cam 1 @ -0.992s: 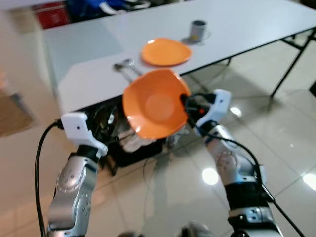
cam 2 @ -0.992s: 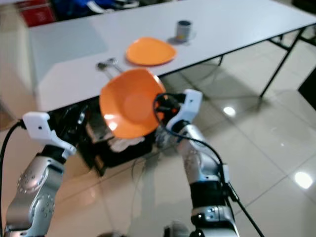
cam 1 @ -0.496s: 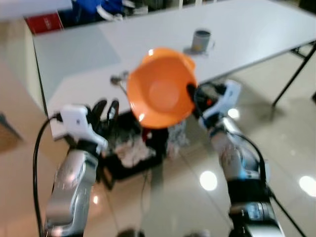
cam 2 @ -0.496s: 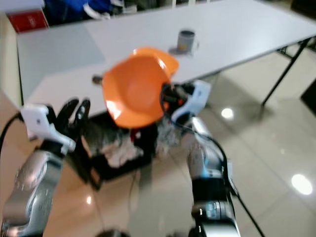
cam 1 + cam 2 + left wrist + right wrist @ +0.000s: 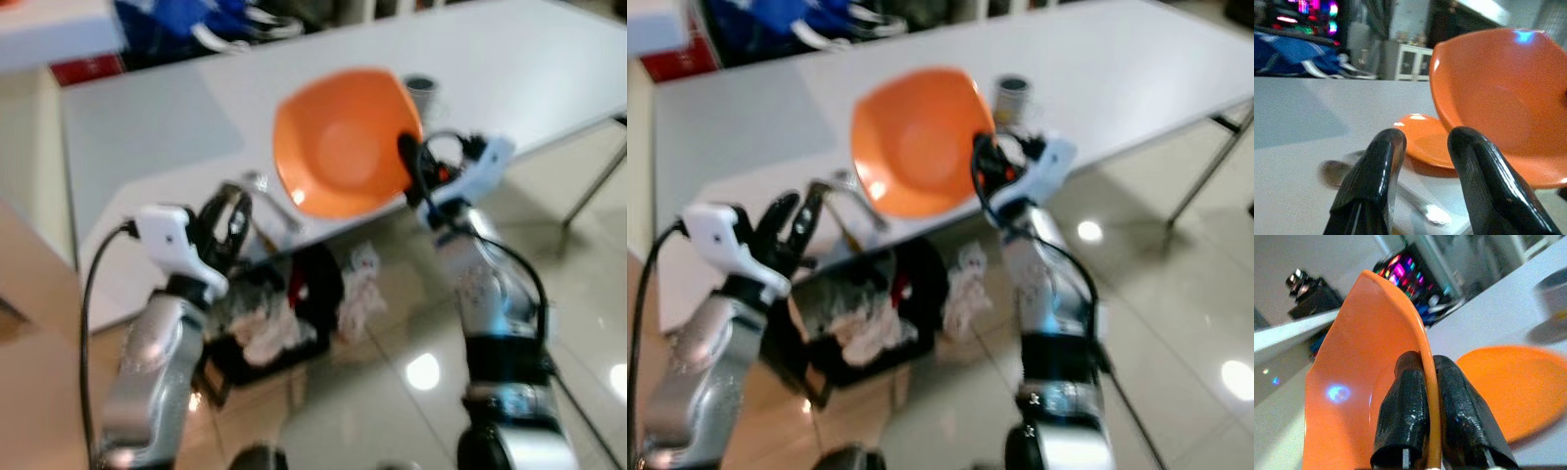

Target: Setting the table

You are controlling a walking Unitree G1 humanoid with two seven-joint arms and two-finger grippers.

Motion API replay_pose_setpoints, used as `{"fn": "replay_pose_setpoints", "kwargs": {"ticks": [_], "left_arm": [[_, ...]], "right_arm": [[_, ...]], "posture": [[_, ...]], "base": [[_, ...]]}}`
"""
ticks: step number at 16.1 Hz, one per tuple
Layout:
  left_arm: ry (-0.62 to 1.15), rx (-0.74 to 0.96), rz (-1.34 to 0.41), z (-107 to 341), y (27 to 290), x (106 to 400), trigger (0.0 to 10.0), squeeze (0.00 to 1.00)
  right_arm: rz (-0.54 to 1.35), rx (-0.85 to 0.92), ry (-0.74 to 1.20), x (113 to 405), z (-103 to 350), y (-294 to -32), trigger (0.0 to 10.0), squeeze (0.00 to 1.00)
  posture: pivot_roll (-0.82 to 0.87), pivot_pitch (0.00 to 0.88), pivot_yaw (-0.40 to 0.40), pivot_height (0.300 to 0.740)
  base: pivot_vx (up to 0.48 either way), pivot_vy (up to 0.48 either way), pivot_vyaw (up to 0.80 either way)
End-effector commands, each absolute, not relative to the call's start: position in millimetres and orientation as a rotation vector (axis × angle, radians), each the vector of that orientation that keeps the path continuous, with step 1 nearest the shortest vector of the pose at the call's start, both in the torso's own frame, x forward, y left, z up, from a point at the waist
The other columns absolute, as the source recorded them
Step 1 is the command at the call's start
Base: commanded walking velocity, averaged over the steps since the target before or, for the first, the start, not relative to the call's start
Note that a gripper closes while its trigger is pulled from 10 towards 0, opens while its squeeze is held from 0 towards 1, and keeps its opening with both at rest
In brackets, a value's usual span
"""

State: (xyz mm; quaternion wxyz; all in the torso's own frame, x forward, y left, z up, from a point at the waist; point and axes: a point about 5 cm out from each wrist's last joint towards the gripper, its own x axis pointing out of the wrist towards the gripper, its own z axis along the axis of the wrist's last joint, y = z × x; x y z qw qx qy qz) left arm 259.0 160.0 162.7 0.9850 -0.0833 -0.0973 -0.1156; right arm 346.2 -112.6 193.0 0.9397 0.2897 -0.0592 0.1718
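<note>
Your left gripper [image 5: 1422,142] fingers parted, empty. Beyond fingertips: metal spoon [image 5: 1376,183] on white table [image 5: 1298,117], orange plate [image 5: 1422,139] behind it, tilted orange bowl [image 5: 1503,103] beside.

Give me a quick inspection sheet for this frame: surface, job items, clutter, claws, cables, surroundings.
Surface: long white table, standing on a glossy tiled floor.
Job's things: orange bowl held tilted in the air above the table's near edge; orange plate flat on the table beyond it; spoon on the table near the edge; grey cup farther back.
Clutter: black crate of crumpled white stuff under the table.
Claws: right claw pinching the bowl's rim; left claw open, raised near the spoon, holding nothing.
Cables: black cable along the left arm; black loop at the right wrist.
Surroundings: blue items behind the table, blurred.
</note>
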Motion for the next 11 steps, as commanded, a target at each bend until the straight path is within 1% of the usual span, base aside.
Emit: {"fn": "replay_pose_setpoints", "kwargs": {"ticks": [1,2,3,5,7,9,10,11], "left_arm": [[-0.205,-0.168,-0.247,166.7,156.3,259.5,10.0,0.00],[-0.205,-0.168,-0.248,166.9,156.3,259.5,10.0,0.00],[-0.205,-0.167,-0.259,167.6,154.5,259.1,10.0,0.00],[-0.205,-0.167,-0.269,168.2,153.1,258.7,10.0,0.00],[-0.199,-0.184,-0.393,169.7,140.1,253.1,10.0,0.00],[-0.165,-0.129,-0.470,165.2,131.0,248.5,10.0,0.00],[-0.139,-0.037,-0.485,159.2,127.5,247.4,10.0,0.00],[-0.143,-0.005,-0.466,158.3,128.0,247.7,10.0,0.00]], "right_arm": [[0.315,0.600,-0.142,349.3,198.7,-122.2,10.0,0.00],[0.302,0.604,-0.137,350.4,198.2,-123.7,10.0,0.00],[0.239,0.634,-0.108,355.1,195.9,-131.0,10.0,0.00],[0.207,0.659,-0.089,357.6,195.1,-134.6,10.0,0.00],[0.135,0.696,-0.040,362.5,193.9,-141.0,10.0,0.00],[0.095,0.716,-0.001,364.5,190.0,-145.5,10.0,0.00],[0.069,0.753,0.041,366.1,186.1,-148.2,10.0,0.00],[0.065,0.803,0.057,366.5,184.5,-149.3,10.0,0.00]], "posture": [[-0.09,0.098,0.029,0.740],[-0.09,0.098,0.029,0.740],[-0.09,0.098,0.029,0.740],[-0.09,0.100,0.030,0.740],[-0.09,0.102,0.029,0.740],[-0.09,0.106,0.031,0.740],[-0.09,0.107,0.031,0.740],[-0.09,0.110,0.032,0.740]], "base": [[0.480,0.000,0.00],[0.480,0.000,0.00],[0.480,0.000,0.00],[0.480,0.000,0.00],[0.448,0.000,0.00],[0.000,0.000,0.00],[0.000,0.000,0.00],[0.000,0.000,0.00]]}}
